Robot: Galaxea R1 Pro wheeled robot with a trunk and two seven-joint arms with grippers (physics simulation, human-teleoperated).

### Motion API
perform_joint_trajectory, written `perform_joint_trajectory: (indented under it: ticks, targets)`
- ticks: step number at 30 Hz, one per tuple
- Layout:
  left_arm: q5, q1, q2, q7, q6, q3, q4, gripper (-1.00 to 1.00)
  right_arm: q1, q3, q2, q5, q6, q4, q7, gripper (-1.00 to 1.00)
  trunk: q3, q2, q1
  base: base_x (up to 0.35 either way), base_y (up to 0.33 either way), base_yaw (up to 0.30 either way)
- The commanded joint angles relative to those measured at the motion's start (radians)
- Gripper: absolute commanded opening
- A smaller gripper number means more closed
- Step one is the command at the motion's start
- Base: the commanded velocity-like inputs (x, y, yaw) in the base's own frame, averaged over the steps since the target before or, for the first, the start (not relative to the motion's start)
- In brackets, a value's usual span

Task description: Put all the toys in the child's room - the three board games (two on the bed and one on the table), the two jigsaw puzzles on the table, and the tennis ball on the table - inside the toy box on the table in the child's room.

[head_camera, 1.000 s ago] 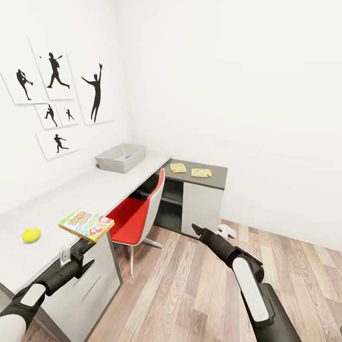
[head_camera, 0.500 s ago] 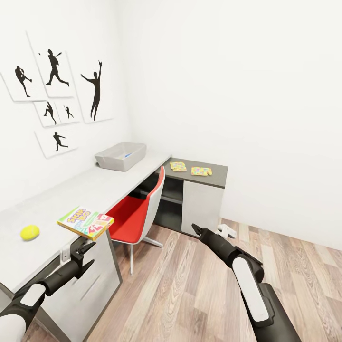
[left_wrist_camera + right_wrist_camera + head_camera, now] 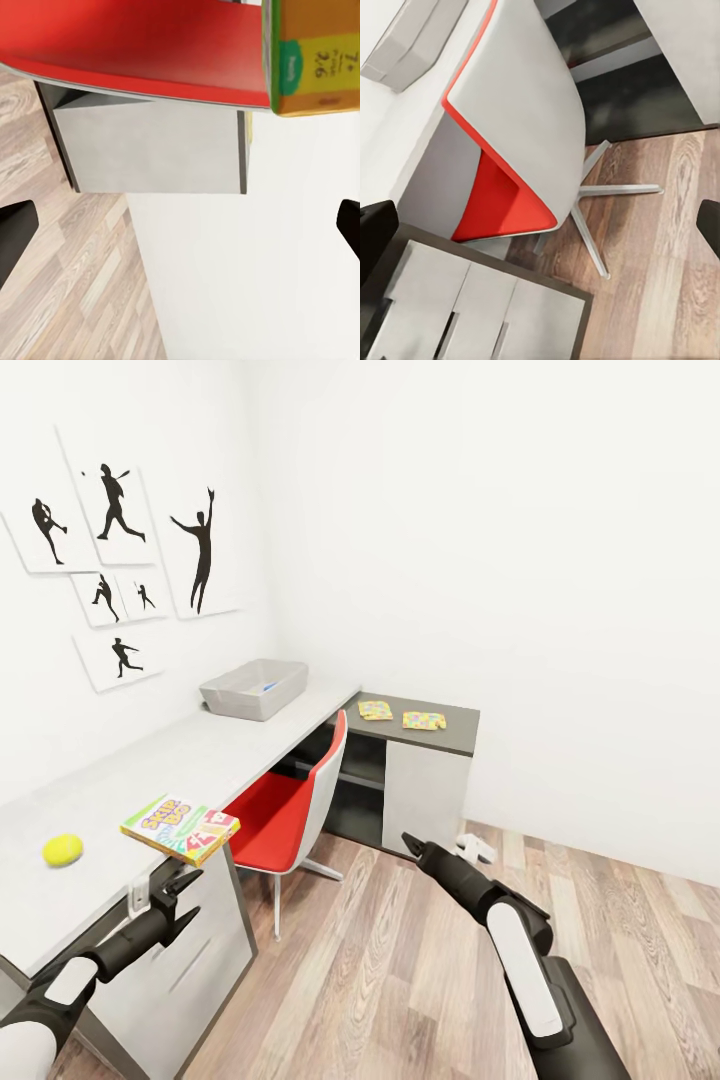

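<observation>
Head view: the left tool (image 3: 172, 882), jaws apart and empty, has dropped slightly and sits just below the board game (image 3: 181, 828) overhanging the bench (image 3: 200, 755) edge. The right tool (image 3: 411, 845) stays apart over the floor. Grasping has not begun; the toy box (image 3: 253, 689) lies well beyond the left tool.

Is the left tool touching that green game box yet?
Apart. In the head view, the left tool hangs open at the desk's edge, with bare desk showing between its tips and the game box; the left wrist view agrees.
</observation>
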Motion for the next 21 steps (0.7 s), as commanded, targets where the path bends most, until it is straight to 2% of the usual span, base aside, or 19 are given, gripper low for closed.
perform_joint_trajectory:
  ticks: [1,21]
  targets:
    - [0.001,-0.001,0.000,-0.001,0.006,0.003,0.000,1.00,-0.001,0.001,0.000,-0.011,0.002,0.000,-0.009,1.00,-0.001,-0.001,0.000,0.000,0.000,0.000]
    - [0.001,-0.001,0.000,-0.002,0.006,0.004,0.000,1.00,-0.001,-0.001,0.002,-0.011,0.001,0.026,-0.009,1.00,-0.001,-0.001,0.000,0.000,0.000,0.000]
